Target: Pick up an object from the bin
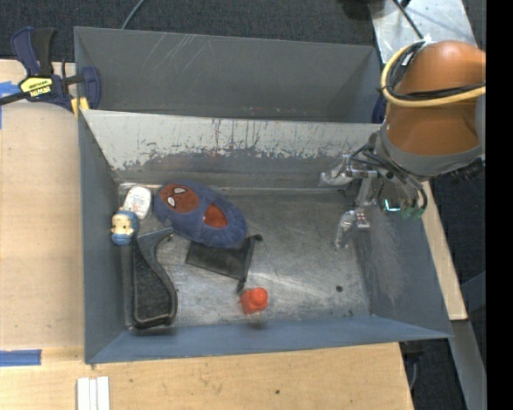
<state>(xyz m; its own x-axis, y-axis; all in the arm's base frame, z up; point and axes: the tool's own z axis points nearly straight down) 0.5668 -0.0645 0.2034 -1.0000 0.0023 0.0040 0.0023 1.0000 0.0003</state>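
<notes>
In the camera view, the grey metal bin [231, 84] has its things in the left half. The gripper [340, 203] hangs at the right side of the bin, near the far right corner, under the orange cover of the arm [436, 92]. Its two metal fingers [349, 225] stand apart from each other. Between them only the bare floor of the bin shows, so the gripper is wide and it holds nothing. The floor under it is scratched metal, and no thing touches the gripper.

Far left on the floor lies a blue soft toy [201, 214], oval in shape, with red patches on its top. Just beside it, more to the left, is a small white, yellow and blue bottle [128, 213], close to the left wall. Near to the bottle, along the left wall, lies a long black brush [150, 287], and its handle points toward the blue toy. A dark flat piece [219, 261] lies partly under the near edge of the blue toy. A small red ball [254, 301] lies alone near the front wall, about in the middle of the bin. Of all these, the red ball and the dark flat piece are the nearest to the gripper, but both are well apart from it.
</notes>
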